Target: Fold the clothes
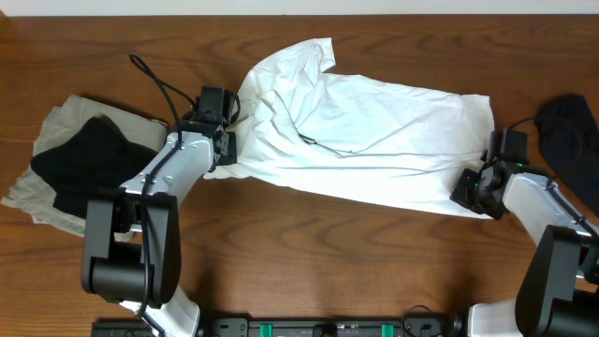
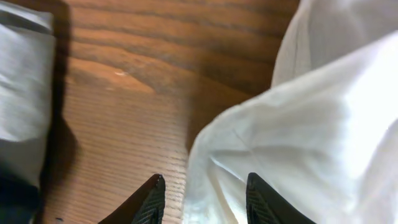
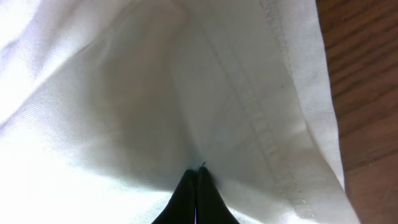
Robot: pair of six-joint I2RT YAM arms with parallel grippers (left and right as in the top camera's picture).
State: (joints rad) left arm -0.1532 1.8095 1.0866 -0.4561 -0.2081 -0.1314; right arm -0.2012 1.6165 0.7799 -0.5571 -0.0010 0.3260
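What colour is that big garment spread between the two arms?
The garment is plain white, with no pattern; the overhead view shows it best.

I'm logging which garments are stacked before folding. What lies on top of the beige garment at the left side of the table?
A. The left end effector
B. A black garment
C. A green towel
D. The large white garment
B: the overhead view shows a black garment lying on the beige garment, apart from the white garment spread across the middle.
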